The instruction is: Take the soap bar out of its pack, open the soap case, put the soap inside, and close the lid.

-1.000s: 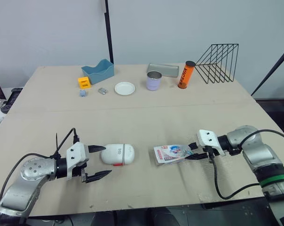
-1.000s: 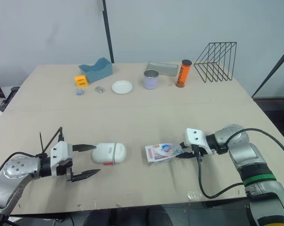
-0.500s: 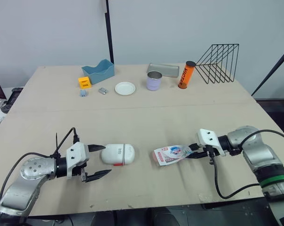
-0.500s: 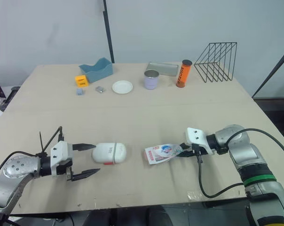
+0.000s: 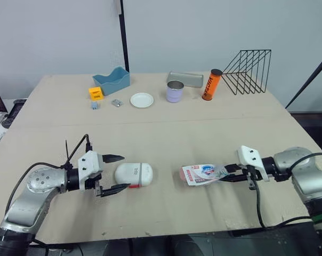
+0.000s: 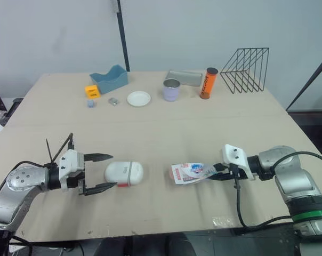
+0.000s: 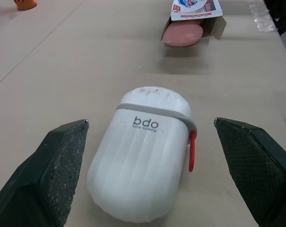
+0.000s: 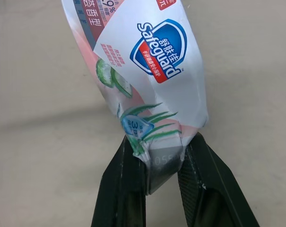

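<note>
Right gripper (image 5: pixel 228 175): fingers pinched tight on the crimped end of the soap pack (image 5: pixel 202 174). Pink soap bar (image 7: pixel 182 35) pokes from the pack's open end, toward the soap case (image 5: pixel 135 174). Left gripper (image 5: pixel 126 171): spread wide, fingers flanking the case's near end, not touching. Case lies closed on the table (image 5: pixel 166 128).
</note>
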You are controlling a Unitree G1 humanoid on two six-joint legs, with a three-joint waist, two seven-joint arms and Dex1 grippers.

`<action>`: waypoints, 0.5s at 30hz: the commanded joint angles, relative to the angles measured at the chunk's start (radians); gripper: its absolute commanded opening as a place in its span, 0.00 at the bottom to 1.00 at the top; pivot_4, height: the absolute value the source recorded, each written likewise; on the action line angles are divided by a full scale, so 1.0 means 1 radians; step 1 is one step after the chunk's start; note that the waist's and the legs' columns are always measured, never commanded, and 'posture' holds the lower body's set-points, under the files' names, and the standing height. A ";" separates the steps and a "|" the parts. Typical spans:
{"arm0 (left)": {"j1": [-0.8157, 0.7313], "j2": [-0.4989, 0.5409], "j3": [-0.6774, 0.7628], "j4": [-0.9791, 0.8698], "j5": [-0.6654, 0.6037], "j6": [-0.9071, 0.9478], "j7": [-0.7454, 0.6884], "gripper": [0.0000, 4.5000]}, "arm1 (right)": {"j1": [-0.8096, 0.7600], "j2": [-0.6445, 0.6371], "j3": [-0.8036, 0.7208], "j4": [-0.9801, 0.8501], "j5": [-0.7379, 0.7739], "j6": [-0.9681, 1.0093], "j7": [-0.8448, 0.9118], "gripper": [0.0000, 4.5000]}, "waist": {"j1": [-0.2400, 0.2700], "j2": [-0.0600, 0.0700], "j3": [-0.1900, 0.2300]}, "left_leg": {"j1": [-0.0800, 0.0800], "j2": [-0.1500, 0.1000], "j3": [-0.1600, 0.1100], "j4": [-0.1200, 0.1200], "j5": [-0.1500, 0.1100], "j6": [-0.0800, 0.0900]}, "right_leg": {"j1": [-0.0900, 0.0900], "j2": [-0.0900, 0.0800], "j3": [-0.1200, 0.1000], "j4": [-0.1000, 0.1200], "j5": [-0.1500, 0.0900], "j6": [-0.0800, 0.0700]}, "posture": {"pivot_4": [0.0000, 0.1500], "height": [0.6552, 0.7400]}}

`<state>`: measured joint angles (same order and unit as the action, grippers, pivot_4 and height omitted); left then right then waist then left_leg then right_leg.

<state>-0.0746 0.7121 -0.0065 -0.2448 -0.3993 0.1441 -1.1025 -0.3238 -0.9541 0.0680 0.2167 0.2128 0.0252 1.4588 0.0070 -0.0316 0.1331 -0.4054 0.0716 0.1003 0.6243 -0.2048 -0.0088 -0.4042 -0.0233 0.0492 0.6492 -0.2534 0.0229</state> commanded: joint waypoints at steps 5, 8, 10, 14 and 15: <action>-0.062 -0.050 -0.038 -0.002 -0.028 -0.012 -0.032 1.00 | 0.023 -0.078 -0.083 -0.045 0.026 0.003 0.003 0.10 | 0.000 0.000 0.000 | 0.000 0.000 0.000 0.001 0.000 0.000 | 0.000 0.000 0.000 0.000 -0.002 0.004 | 1.00 0.99; -0.078 -0.062 -0.055 0.011 -0.021 -0.023 -0.042 1.00 | 0.023 -0.095 -0.089 -0.048 0.021 0.008 0.002 0.10 | 0.000 0.000 0.000 | 0.000 0.000 0.000 0.001 0.000 0.000 | 0.000 0.000 0.000 0.000 -0.002 0.004 | 1.00 0.99; -0.085 -0.068 -0.059 0.019 -0.016 -0.025 -0.044 1.00 | 0.023 -0.111 -0.091 -0.050 0.015 0.011 0.001 0.10 | 0.000 0.000 0.000 | 0.000 -0.001 0.000 0.001 0.000 0.000 | 0.001 0.000 0.000 0.000 0.000 0.006 | 1.00 0.99; -0.088 -0.069 -0.064 0.038 -0.007 -0.039 -0.051 1.00 | 0.019 -0.138 -0.104 -0.026 0.011 0.005 -0.003 0.10 | -0.001 0.000 0.000 | 0.000 -0.001 -0.001 0.001 0.000 0.000 | 0.000 0.000 0.000 0.000 -0.001 0.006 | 1.00 0.99; -0.087 -0.068 -0.066 0.040 -0.004 -0.042 -0.052 1.00 | 0.019 -0.145 -0.106 -0.016 0.008 0.000 -0.005 0.10 | 0.000 0.000 0.000 | 0.000 -0.001 -0.001 0.001 0.000 0.000 | 0.000 0.000 0.000 0.000 -0.001 0.006 | 1.00 0.99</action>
<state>-0.1487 0.6436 -0.0744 -0.2018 -0.4055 0.1251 -1.1479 -0.2885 -1.0702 0.0080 0.2005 0.2127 0.0363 1.4572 0.0065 -0.0314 0.1330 -0.4054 0.0709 0.0996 0.6250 -0.2048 -0.0088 -0.4037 -0.0233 0.0496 0.6492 -0.2542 0.0289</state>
